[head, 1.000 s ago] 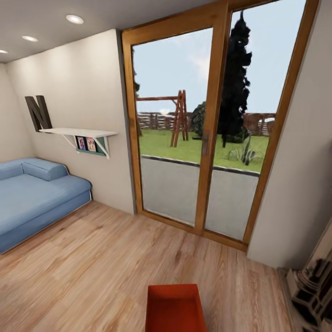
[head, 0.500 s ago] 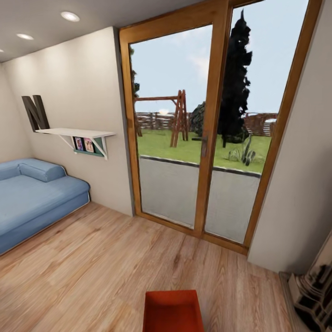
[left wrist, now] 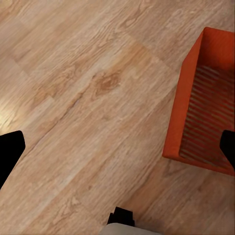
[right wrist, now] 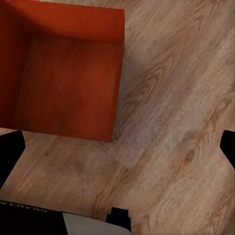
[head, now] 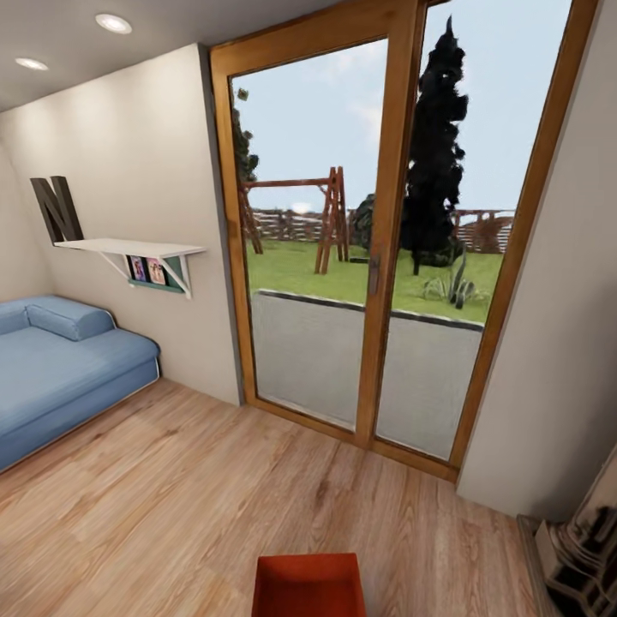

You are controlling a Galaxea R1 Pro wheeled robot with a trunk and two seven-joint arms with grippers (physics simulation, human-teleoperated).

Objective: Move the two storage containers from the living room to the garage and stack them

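One orange-red storage container (head: 308, 587) shows at the bottom middle of the head view, open-topped and empty, over the living room's light wood plank floor (head: 171, 480). The left wrist view has the same container (left wrist: 208, 112) off to one side of my left gripper (left wrist: 117, 149), which is open with only floor between its black fingertips (left wrist: 9, 154). The container (right wrist: 63, 73) also appears beside my right gripper (right wrist: 117, 149), likewise open on nothing. Whether the container rests on the planks or is borne up I cannot tell.
A tall wood-framed glass door (head: 368, 257) to a yard stands straight ahead. A blue sofa (head: 60, 368) lies at the left under a white wall shelf (head: 128, 248). A dark-and-cream ornate object's edge (head: 583, 540) juts in at the lower right.
The whole head view has shifted: door, shelf and sofa have slid left and grown a little, so the camera moved. The container sits lower and slightly further left in the picture.
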